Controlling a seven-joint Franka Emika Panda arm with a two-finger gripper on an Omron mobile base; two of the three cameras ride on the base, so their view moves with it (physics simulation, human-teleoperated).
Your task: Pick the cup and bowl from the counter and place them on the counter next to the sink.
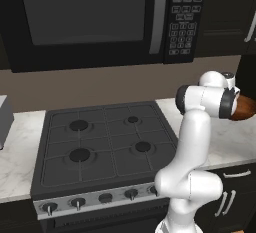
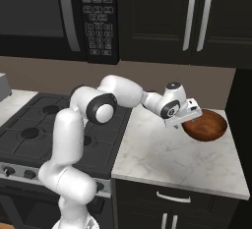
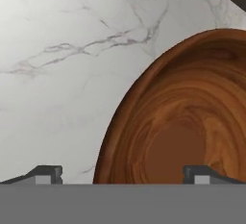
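The glossy reddish-brown bowl (image 2: pixel 207 125) sits upright on the white marble counter (image 2: pixel 162 159), near the back right of that stretch. My gripper (image 2: pixel 189 119) hangs open just over the bowl's left rim. In the hand view the bowl (image 3: pixel 187 122) takes up the right half; its rim runs between my fingertips (image 3: pixel 48 174), one over the bare counter (image 3: pixel 62 74) and the other over the bowl's inside. Nothing is held. From the left base view the bowl (image 1: pixel 246 109) peeks out behind my wrist. The cup and the sink are out of view.
A black four-burner stovetop (image 1: pixel 105 142) lies left of the counter, with a black microwave (image 1: pixel 90 17) above it. Dark wall cabinets (image 2: pixel 197 16) hang over the bowl. A dark panel bounds the counter on the right. A grey object (image 1: pixel 4 119) stands at far left.
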